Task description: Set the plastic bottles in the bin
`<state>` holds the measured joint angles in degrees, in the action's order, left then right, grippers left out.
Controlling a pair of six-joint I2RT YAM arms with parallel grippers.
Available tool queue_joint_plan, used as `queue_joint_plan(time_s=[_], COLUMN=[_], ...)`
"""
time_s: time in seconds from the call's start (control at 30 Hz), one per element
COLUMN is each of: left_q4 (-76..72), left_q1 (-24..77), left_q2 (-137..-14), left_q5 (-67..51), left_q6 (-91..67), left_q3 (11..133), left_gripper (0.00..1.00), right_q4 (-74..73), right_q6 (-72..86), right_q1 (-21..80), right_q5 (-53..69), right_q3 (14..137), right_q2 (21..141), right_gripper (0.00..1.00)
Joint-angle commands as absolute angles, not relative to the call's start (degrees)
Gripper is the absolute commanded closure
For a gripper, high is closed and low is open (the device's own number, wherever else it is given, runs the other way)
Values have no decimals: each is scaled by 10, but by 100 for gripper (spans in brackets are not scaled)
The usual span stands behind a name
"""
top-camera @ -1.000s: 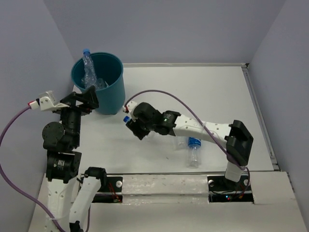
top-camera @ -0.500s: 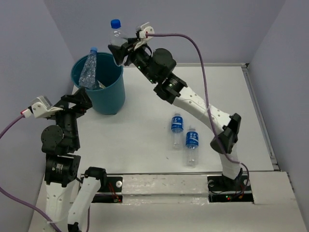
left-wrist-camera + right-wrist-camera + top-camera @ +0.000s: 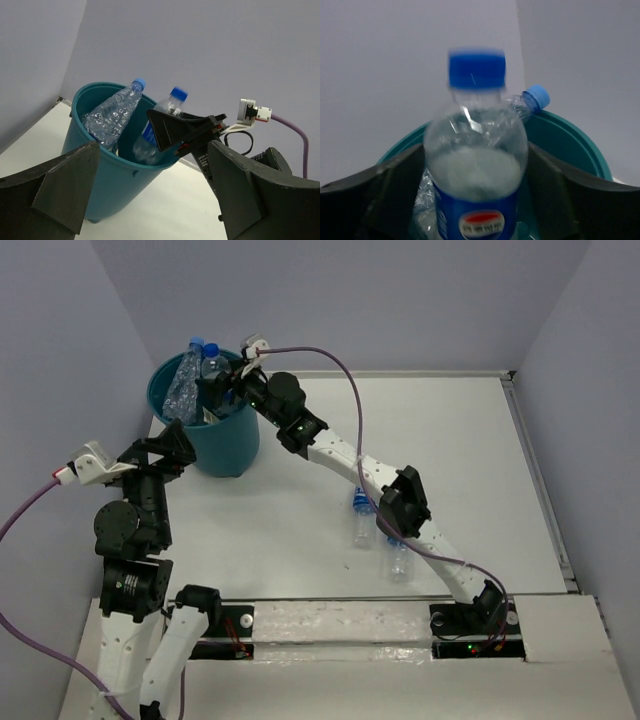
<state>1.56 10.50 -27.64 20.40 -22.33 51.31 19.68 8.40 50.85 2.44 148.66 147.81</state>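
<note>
The teal bin [image 3: 228, 445] stands at the table's far left. A crushed clear bottle [image 3: 183, 380] leans inside it, cap up. My right gripper [image 3: 218, 390] hangs over the bin's rim, jaws spread. A blue-capped, blue-labelled bottle [image 3: 475, 165] sits blurred between its fingers, its lower end inside the bin [image 3: 570, 140]; from the left wrist that bottle [image 3: 162, 120] stands upright in the bin [image 3: 110, 170]. Two more small bottles [image 3: 362, 515] [image 3: 398, 558] lie on the table, partly under the right arm. My left gripper [image 3: 170, 445] is open and empty beside the bin.
White table with a raised rim at the back and right [image 3: 530, 440]. Grey walls close behind and left of the bin. The right arm's purple cable [image 3: 330, 360] arcs over the table's back. The right arm stretches diagonally across the middle.
The right arm carried a bottle from the table up over the bin, lowered it to the rim, and its jaws spread. The left arm barely moved.
</note>
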Motion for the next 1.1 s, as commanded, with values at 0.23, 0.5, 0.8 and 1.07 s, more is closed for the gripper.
queue_joint_plan(time_s=[0.23, 0.5, 0.8, 1.07], left_q4=[0, 42, -48, -4], left_q1=[104, 105, 349, 493], left_q2=[-311, -402, -524, -762], left_q5=[272, 84, -26, 62], left_q6=[-207, -274, -319, -316], left_q3=[566, 605, 527, 549], left_gripper=[1, 6, 3, 1], right_q4=[220, 183, 56, -206], right_q6=[97, 69, 246, 343], right_q1=[511, 504, 399, 372], right_q5=[93, 30, -190, -200], right_q3=[1458, 1114, 556, 410], right_q2=[1382, 1106, 640, 433], right_gripper=[0, 0, 0, 1])
